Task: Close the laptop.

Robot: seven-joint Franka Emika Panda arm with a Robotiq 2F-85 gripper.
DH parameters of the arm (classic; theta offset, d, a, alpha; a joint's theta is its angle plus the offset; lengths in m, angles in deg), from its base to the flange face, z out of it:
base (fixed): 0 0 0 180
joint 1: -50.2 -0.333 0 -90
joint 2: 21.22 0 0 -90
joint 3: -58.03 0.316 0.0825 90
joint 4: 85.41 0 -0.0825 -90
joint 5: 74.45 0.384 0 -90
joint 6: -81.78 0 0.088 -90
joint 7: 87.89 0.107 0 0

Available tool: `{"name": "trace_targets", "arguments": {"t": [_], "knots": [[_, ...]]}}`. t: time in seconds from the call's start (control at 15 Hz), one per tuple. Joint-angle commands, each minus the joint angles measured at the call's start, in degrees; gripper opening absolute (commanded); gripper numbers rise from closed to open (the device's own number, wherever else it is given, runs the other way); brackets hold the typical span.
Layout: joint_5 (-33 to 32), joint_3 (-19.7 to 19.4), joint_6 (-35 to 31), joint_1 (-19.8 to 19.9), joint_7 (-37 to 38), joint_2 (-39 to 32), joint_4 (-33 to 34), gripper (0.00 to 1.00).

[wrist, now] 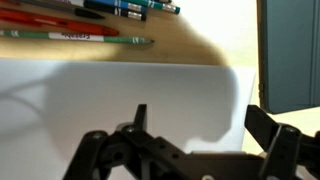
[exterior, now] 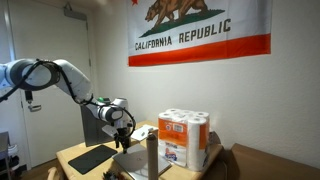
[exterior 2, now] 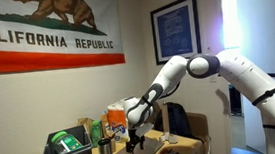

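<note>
Right now my gripper [exterior: 122,137] hangs with its fingers spread apart, gripping nothing. In an exterior view the laptop [exterior: 135,164] sits just below at 6 o'clock, the paper-towel pack [exterior: 185,140] at 3 o'clock.

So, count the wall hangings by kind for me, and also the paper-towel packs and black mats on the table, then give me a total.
flag: 1
framed picture: 1
paper-towel pack: 1
black mat: 1
Total: 4
</note>
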Motion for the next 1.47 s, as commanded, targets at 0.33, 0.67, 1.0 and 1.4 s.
{"name": "trace_targets", "arguments": {"t": [0.33, 0.67, 1.0, 1.4], "knots": [[-7.5, -2.6, 6.3, -4.1, 9.6, 14.0, -2.5, 1.00], [-14.4, -2.4, 11.1, -6.7, 18.3, 20.4, -2.6, 1.00], [-14.2, -0.3, 13.2, -5.9, 18.7, 20.5, -0.1, 1.00], [-14.2, -0.4, 13.1, -5.7, 18.7, 19.6, -0.1, 1.00]]}}
